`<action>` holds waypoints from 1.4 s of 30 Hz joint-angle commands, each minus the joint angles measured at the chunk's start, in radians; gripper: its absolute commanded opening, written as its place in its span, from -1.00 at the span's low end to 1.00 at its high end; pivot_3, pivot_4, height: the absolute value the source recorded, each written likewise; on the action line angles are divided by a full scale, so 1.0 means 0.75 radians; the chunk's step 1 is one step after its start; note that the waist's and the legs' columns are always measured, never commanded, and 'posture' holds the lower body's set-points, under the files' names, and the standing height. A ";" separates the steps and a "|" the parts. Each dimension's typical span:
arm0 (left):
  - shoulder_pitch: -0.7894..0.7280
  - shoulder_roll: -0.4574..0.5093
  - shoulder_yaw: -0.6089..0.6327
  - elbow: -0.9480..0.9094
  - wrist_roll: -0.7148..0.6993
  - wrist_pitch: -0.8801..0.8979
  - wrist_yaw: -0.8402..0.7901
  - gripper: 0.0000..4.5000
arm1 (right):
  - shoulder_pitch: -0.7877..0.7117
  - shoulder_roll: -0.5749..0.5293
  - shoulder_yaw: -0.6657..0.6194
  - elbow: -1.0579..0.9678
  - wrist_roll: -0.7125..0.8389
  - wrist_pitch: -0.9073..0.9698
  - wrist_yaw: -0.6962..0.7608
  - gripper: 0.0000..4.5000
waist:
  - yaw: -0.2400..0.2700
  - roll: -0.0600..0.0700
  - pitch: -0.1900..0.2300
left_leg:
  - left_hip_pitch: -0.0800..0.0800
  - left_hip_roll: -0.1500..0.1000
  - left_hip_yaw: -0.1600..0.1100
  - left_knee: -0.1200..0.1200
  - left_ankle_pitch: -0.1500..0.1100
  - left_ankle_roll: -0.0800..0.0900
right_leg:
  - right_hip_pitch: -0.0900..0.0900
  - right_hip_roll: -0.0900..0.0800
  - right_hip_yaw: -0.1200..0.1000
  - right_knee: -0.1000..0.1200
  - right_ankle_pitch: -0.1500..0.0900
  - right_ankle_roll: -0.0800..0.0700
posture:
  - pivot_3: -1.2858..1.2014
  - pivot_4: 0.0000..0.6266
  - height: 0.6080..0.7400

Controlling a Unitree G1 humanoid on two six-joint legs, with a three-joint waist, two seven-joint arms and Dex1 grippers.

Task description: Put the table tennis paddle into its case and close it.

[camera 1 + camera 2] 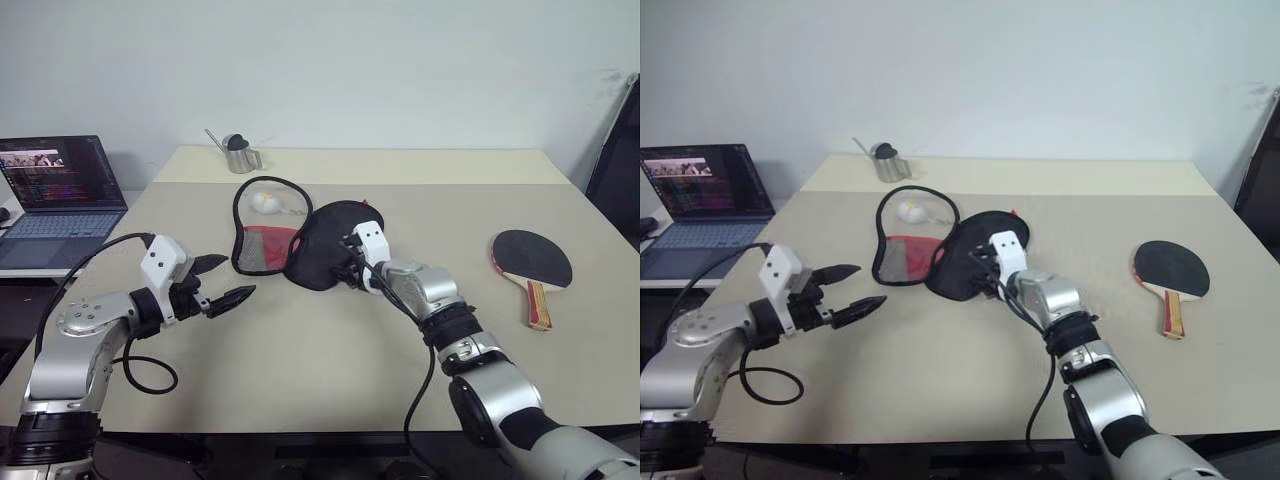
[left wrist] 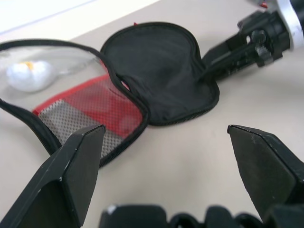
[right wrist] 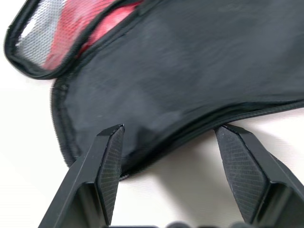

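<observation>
Fabric, thin and limp, is what the case looks to be made of: it lies unzipped and spread open near the middle of the tabletop, one black round flap folded out flat toward the right arm, the other half showing a red mesh pocket and a looping black edge. A small white-and-yellow ball sits inside that loop. Such a pouch will likely sag and slide under a push instead of holding its shape, so it is best pinched at the stitched rim, where the piping gives something firm. The right claw has its fingers spread on either side of the black flap's edge, not yet closed on it, and holds nothing. The left claw hovers fully released above the tabletop, just short of the mesh side, also empty. The table tennis paddle lies flat well apart from the case, toward the robot's right, dark blade toward the wall and pale wooden handle pointing toward the robot. It is judged stiff and light; the rubber face may be grippy but is better spared, so the handle is the sensible hold. One claw should probably pin the pouch while the other slides the blade in.
</observation>
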 commanded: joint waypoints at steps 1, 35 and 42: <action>-0.029 0.016 0.004 -0.008 0.008 -0.029 -0.001 1.00 | -0.062 0.023 -0.028 0.025 -0.003 -0.056 0.002 0.44 | -0.001 0.000 0.000 | 0.000 0.000 0.000 0.000 0.000 0.000 | 0.000 0.000 0.000 0.000 0.000 0.000 | 0.03 -0.52 1.00; -0.288 -0.087 -0.180 -0.011 0.021 -0.022 -0.012 1.00 | 0.130 -0.388 -0.183 -0.296 0.056 0.294 0.081 -0.97 | 0.005 0.000 0.000 | -0.002 -0.001 0.002 0.000 0.000 0.000 | -0.001 0.001 0.000 0.000 0.000 0.000 | 0.03 -0.52 1.00; -0.351 -0.137 -0.231 0.033 0.034 -0.044 -0.020 1.00 | 0.181 -0.505 -0.266 -0.373 0.082 0.373 0.060 -0.97 | 0.009 0.000 0.000 | -0.003 -0.002 0.002 0.000 0.000 0.000 | -0.001 0.000 -0.001 -0.001 0.000 0.001 | 0.03 -0.52 1.00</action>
